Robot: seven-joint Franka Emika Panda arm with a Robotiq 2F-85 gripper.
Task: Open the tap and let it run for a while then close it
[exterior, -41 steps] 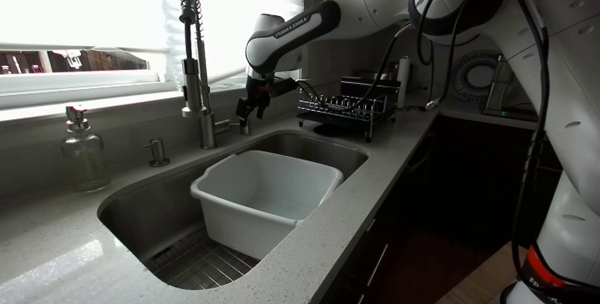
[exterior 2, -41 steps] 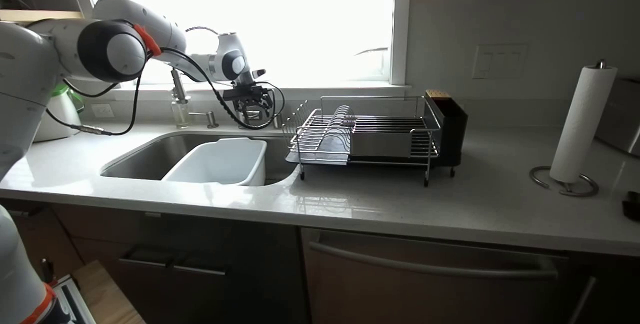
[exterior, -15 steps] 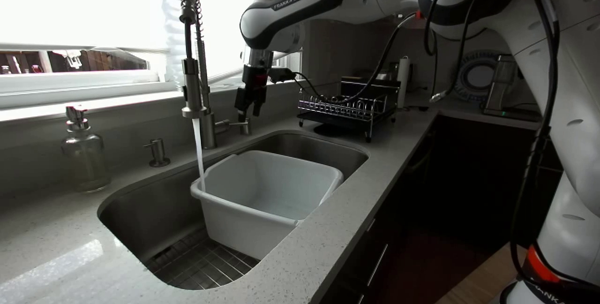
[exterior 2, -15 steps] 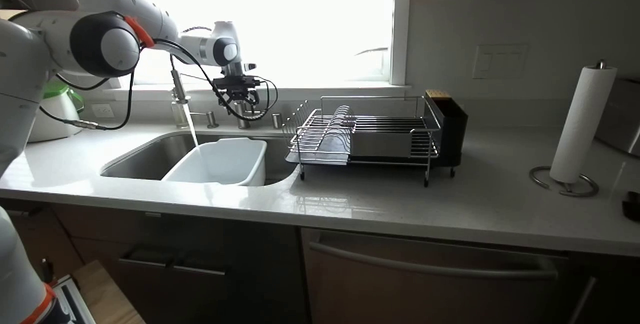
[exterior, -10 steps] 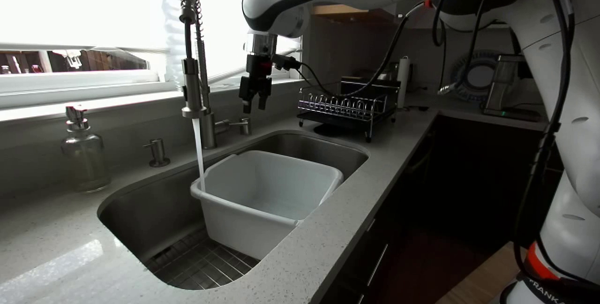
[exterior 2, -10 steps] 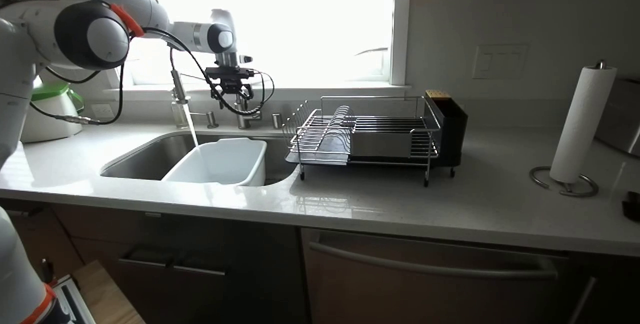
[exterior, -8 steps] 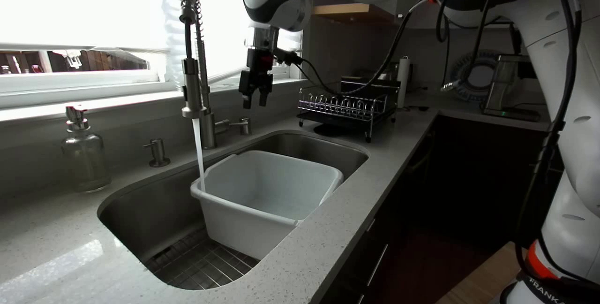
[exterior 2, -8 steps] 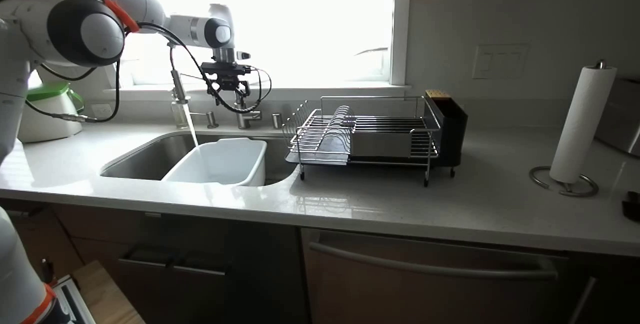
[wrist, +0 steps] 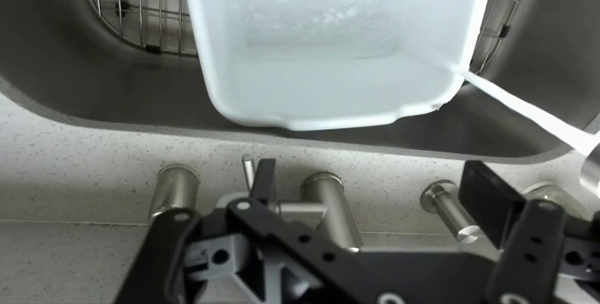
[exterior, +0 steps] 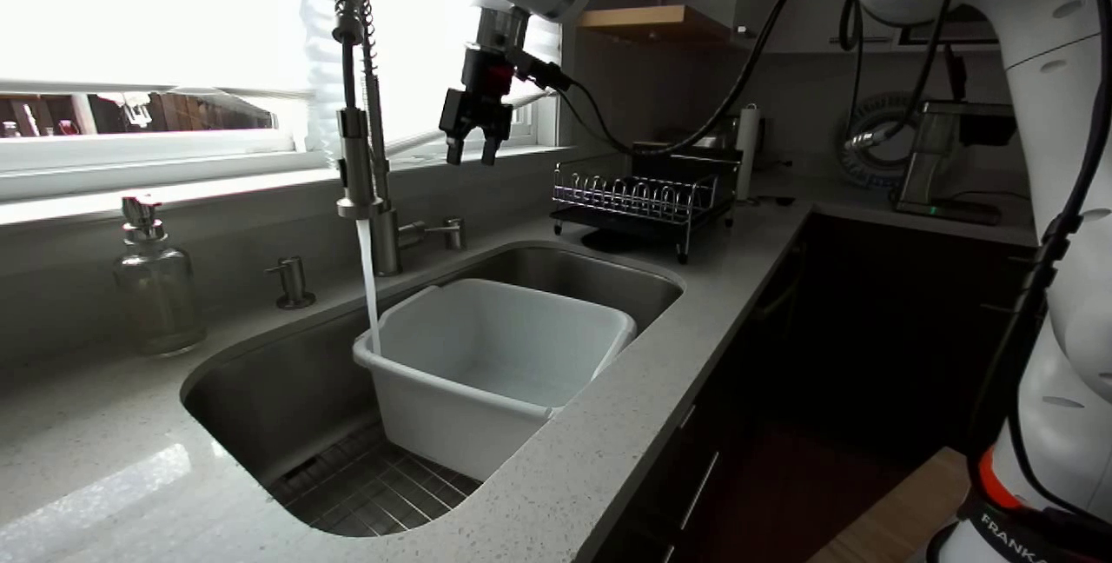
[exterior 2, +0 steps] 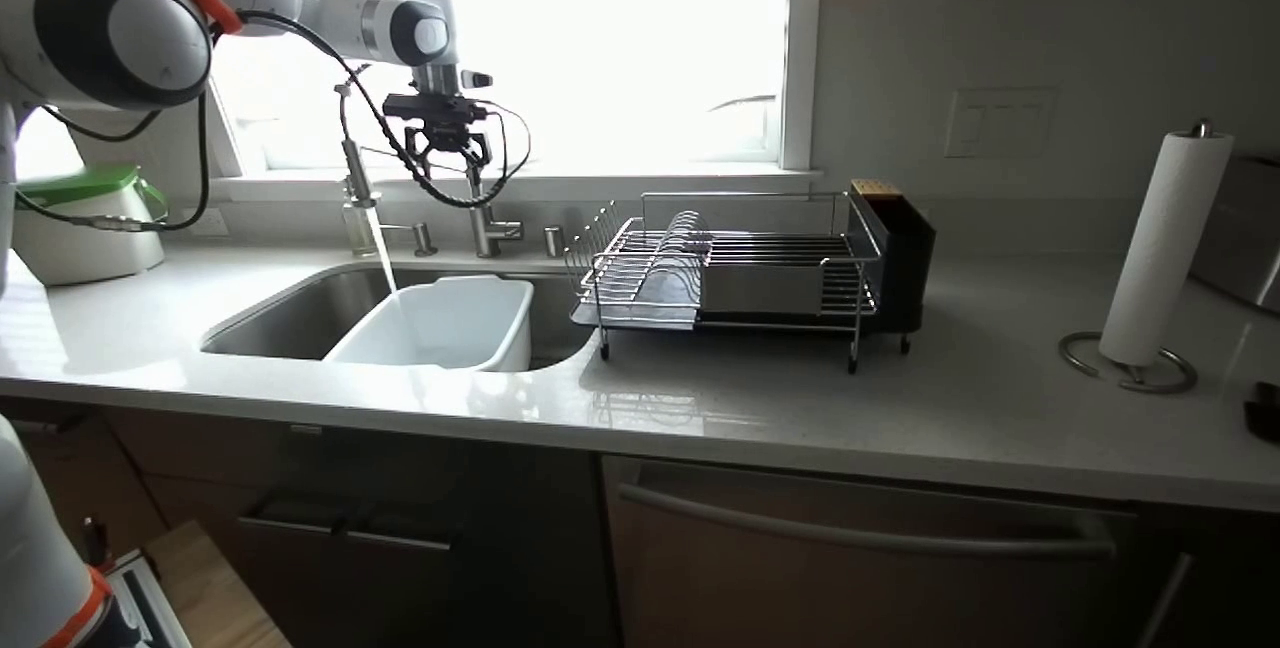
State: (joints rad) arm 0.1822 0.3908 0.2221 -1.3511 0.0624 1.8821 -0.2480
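Your spread claw (exterior: 472,155) holds nothing; work the tap (exterior: 354,168) by its probably slick, rigid lever (wrist: 248,171), lower left in the wrist view.

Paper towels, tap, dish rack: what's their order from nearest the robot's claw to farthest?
In an exterior view, from the gripper:
1. Tap, its base below the gripper.
2. Dish rack, right of the tap.
3. Paper towels, far right, past the rack.

White letters “FRANK” (exterior: 1009,537) on the black band (exterior: 1047,539) at the arm's base (exterior: 1070,460), in an exterior view
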